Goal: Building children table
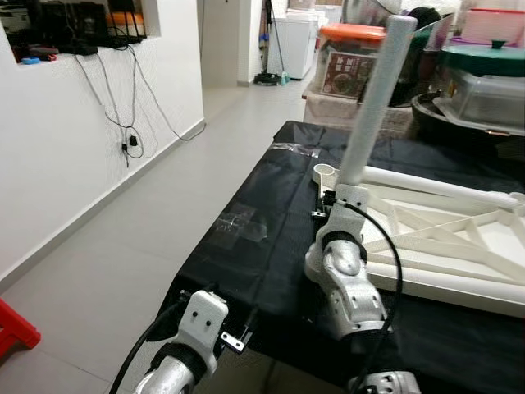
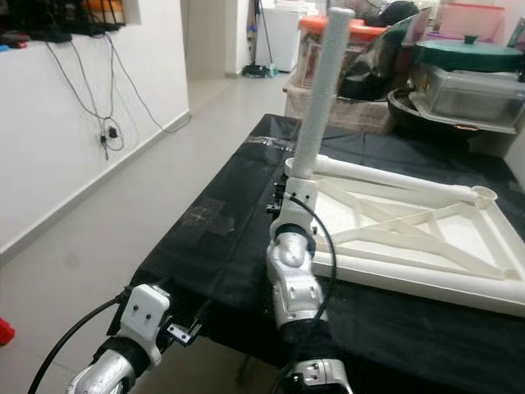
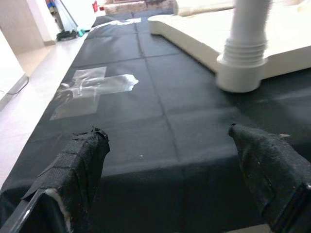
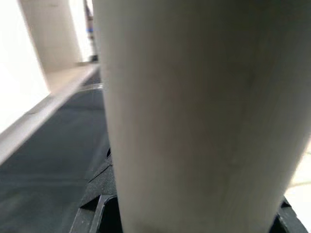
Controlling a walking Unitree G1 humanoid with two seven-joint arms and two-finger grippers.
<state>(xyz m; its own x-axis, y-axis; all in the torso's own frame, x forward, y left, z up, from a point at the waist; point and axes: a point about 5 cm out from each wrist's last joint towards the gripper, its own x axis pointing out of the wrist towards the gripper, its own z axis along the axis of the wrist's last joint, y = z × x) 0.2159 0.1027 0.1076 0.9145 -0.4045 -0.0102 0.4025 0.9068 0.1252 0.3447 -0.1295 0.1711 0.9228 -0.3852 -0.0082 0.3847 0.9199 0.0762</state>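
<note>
A white children's table top [image 1: 459, 246] lies upside down on a table under black cloth [image 1: 262, 271]. A white round leg [image 1: 373, 98] is held upright in the air, leaning slightly, near the top's left side. My right gripper [image 1: 332, 199] is shut on the leg's lower end; up close the leg [image 4: 194, 111] sits between the black fingers. My left gripper [image 3: 170, 150] stays open low at the table's near edge [image 1: 234, 332], short of the leg, with nothing between its fingers [image 3: 80, 160].
Clear tape [image 3: 92, 87] is stuck on the cloth left of the top. Stacked storage boxes and lidded tubs [image 1: 476, 82] crowd the far end. A white wall with hanging cables [image 1: 123, 123] runs along the left, and a red stool [image 1: 12, 332] stands on the tiled floor.
</note>
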